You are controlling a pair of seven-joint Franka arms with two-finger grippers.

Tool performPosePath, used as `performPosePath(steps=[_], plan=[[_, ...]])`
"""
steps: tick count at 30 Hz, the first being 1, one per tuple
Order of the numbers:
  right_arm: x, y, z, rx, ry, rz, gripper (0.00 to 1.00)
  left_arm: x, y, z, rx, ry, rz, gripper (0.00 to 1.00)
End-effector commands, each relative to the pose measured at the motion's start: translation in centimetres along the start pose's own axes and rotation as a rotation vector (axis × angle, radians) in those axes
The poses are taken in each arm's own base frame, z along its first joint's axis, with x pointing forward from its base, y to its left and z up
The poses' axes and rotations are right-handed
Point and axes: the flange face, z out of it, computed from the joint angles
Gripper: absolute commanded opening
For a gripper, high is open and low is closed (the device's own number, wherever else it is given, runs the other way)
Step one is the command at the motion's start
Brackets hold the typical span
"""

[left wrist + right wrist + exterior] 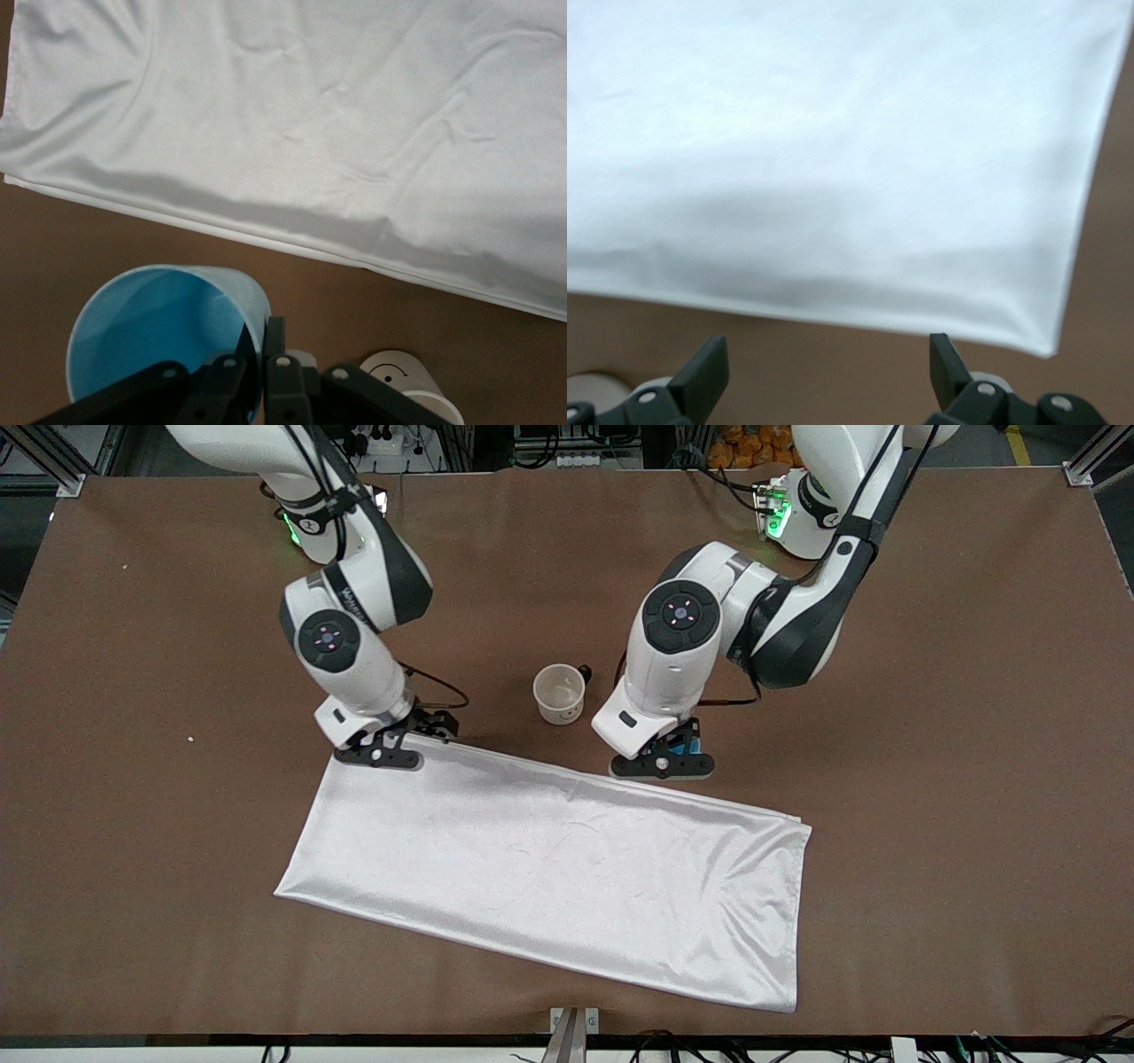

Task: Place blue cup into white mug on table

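Observation:
The blue cup (159, 328) stands upright, its rim wall pinched between the fingers of my left gripper (264, 350), which is shut on it. In the front view only a sliver of the blue cup (690, 746) shows under my left gripper (666, 762), high over the table (930, 735) at the cloth's edge. The white mug (560, 693) with its black handle stands upright and empty on the table between the two arms; part of the mug (409, 382) also shows in the left wrist view. My right gripper (390, 748) is open and holds nothing, well above the cloth's corner; in its own wrist view the right gripper (824, 363) is over bare table.
A large shiny white cloth (549, 868) lies flat on the table, nearer to the front camera than the mug and both grippers. Its edge (292, 243) runs just ahead of the blue cup. Brown tabletop spreads toward both ends.

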Motion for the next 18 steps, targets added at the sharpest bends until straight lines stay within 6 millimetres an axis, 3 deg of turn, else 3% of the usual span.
performPosePath(steps=[1,5,8,18], plan=[[3.1,7.9,1.0,-0.012,-0.021,-0.046,1.00,-1.8,3.2,1.6,0.019,0.036,-0.021,0.00],[4.7,12.8,1.8,-0.007,-0.031,-0.048,1.00,-3.1,4.9,2.9,0.047,0.046,-0.035,0.00],[5.1,15.0,2.3,-0.006,-0.042,-0.045,1.00,-4.7,6.8,3.9,0.052,0.045,-0.050,0.00],[2.8,18.2,6.1,-0.001,-0.028,-0.044,1.00,-9.8,11.8,4.3,0.040,0.051,-0.088,0.00]])
